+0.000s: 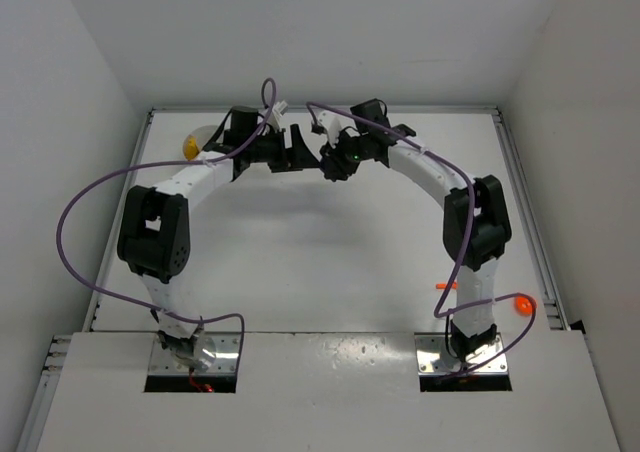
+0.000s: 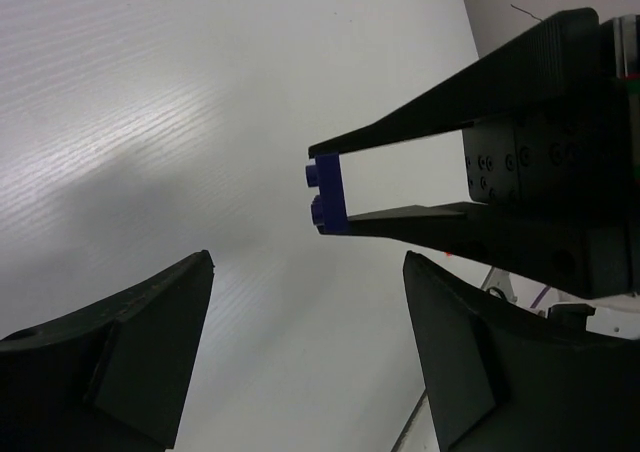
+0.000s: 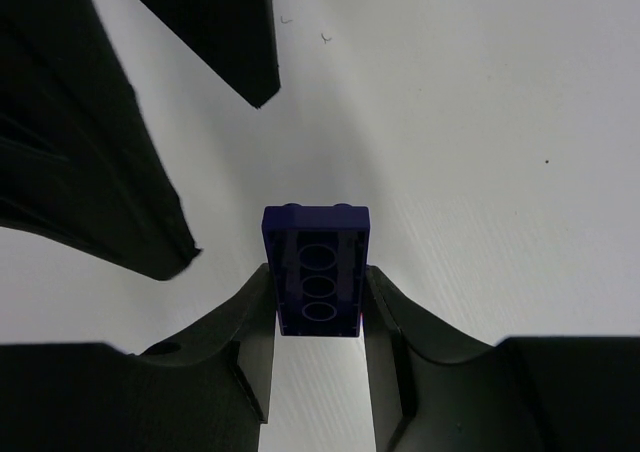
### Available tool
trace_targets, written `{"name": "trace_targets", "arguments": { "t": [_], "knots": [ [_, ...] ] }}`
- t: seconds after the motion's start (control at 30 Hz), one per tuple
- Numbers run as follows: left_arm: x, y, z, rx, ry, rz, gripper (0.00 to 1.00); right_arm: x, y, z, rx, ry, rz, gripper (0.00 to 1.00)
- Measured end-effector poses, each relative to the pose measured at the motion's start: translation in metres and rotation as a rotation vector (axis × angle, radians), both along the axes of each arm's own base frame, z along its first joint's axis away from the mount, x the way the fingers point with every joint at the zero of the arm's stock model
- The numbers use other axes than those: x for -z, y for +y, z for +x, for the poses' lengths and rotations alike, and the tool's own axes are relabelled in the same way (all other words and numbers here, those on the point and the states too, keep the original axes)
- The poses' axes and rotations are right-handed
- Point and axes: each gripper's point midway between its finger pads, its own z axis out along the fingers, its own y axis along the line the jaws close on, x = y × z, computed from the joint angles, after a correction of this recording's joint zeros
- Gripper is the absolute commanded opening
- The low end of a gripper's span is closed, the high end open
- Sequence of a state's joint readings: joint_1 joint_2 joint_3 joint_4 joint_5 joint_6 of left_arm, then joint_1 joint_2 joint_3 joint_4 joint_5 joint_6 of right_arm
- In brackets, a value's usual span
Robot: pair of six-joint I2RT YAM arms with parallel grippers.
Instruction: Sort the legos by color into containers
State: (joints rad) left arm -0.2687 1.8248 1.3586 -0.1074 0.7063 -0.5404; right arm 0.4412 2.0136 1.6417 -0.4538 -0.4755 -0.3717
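Grippers meet at the far middle of the table [image 1: 330, 262]. My right gripper [image 3: 318, 277] is partly closed, pinching a blue lego [image 3: 318, 262] by its long sides, with the hollow underside toward that wrist camera. My left gripper [image 2: 307, 262] faces it with fingers spread wide and nothing between them, tips close to the lego but apart from it. The white dish [image 1: 207, 132] sits far left, half hidden behind my left arm [image 1: 150, 232], with a yellow piece [image 1: 189, 146] at its near edge; I cannot tell which section. A round orange piece [image 1: 523, 304] lies near right.
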Motion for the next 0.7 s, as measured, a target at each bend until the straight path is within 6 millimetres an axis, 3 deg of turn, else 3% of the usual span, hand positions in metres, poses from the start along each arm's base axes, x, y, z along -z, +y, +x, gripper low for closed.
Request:
{"name": "trace_targets", "arguments": {
  "t": [0.17, 0.53, 0.7],
  "knots": [
    [0.002, 0.000, 0.002, -0.006, 0.002, 0.004, 0.76, -0.001, 0.010, -0.005, -0.014, 0.003, 0.006, 0.00],
    [0.003, 0.000, 0.002, -0.001, 0.006, 0.003, 0.54, -0.005, 0.026, -0.010, -0.039, -0.017, 0.023, 0.00],
    [0.005, -0.001, 0.001, 0.003, 0.014, 0.001, 0.37, -0.008, 0.030, -0.008, -0.036, -0.026, 0.039, 0.00]
  ]
}}
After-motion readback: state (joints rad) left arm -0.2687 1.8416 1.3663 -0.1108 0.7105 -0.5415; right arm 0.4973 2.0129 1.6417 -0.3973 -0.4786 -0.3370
